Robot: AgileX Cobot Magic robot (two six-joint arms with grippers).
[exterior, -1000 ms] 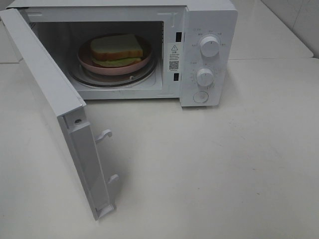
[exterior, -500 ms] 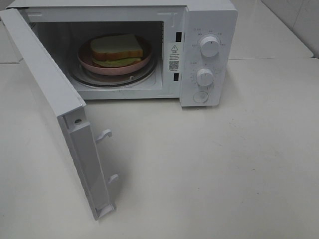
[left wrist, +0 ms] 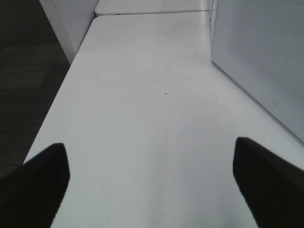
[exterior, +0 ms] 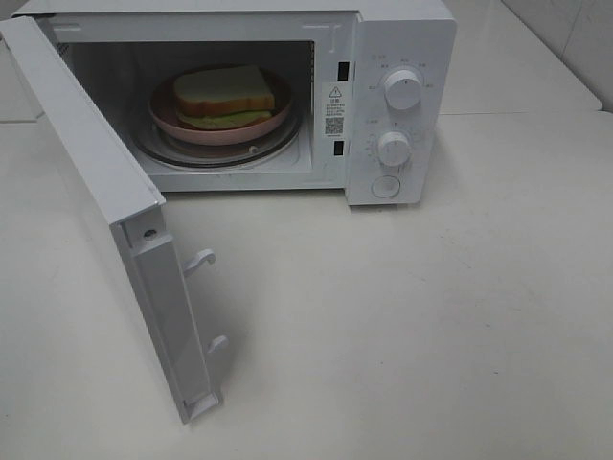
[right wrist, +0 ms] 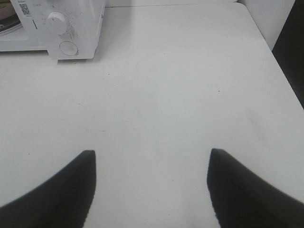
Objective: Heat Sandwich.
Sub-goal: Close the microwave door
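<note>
Exterior high: tan-crusted white sandwich [exterior: 224, 94], green filling; left fingers [left wrist: 42, 185], right fingers [right wrist: 57, 190] released.

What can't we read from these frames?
- Markings around the upper knob and lower knob: too small, exterior high view.
- Print on the warning label: too small, same view.
- Filling of the sandwich: only its front edge shows; the top slice covers the rest.
- Back of the pink plate: hidden behind the sandwich.
- The left gripper and right gripper: outside the exterior high view; wrist views cut off all but dark fingertips.
</note>
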